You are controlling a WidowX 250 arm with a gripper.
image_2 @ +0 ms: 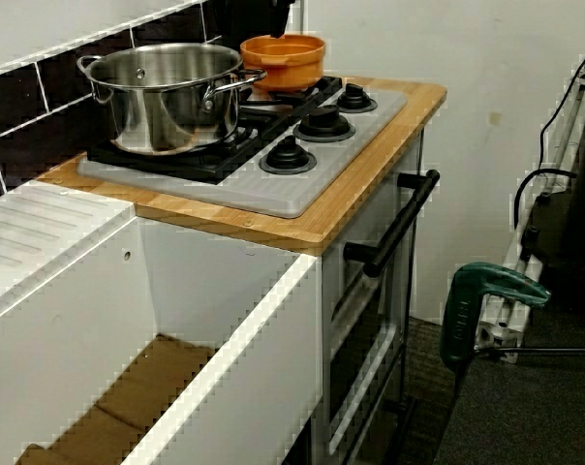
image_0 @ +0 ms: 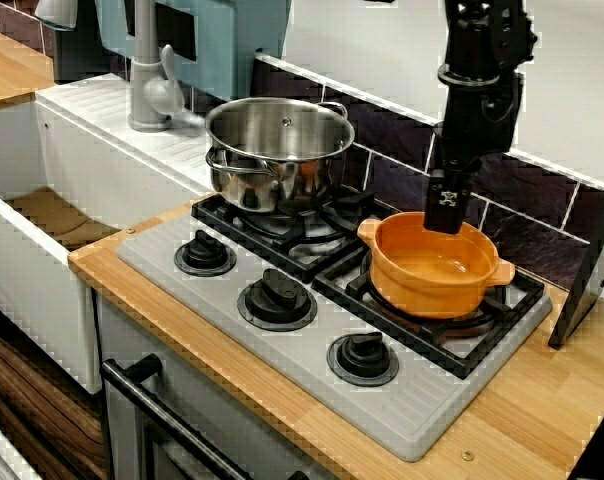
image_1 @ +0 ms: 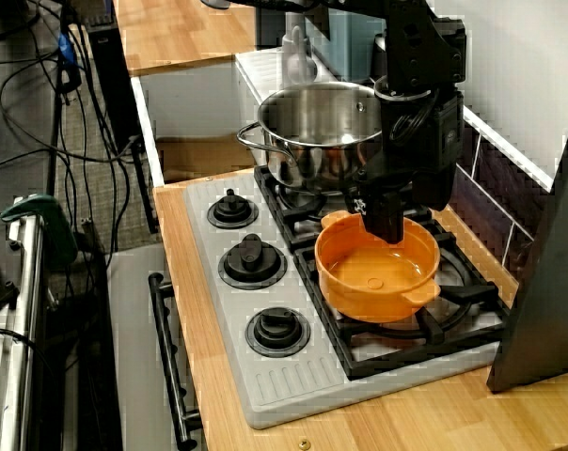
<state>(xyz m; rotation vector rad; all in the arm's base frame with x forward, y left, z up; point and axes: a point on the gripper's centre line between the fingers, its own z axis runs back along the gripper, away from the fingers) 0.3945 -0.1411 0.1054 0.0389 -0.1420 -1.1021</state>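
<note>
An orange pot point(image_0: 437, 268) with two small handles sits on the right-hand burner of the black grate. My black gripper point(image_0: 448, 215) comes straight down over the pot's opening. In the view from the knob side, the gripper point(image_1: 383, 228) hangs just above the orange pot point(image_1: 378, 270) between its handles. Its fingers read as one dark block, so no gap shows. From the sink end, the orange pot point(image_2: 284, 58) stands behind the steel pot, and only a dark bit of the arm shows above it.
A steel pot point(image_0: 278, 150) stands on the left burner, close beside the orange one. Three knobs point(image_0: 276, 298) line the grey stove front. A grey faucet point(image_0: 152, 85) and a white sink point(image_2: 215, 387) lie to the left. A dark panel point(image_0: 592, 270) leans at the right.
</note>
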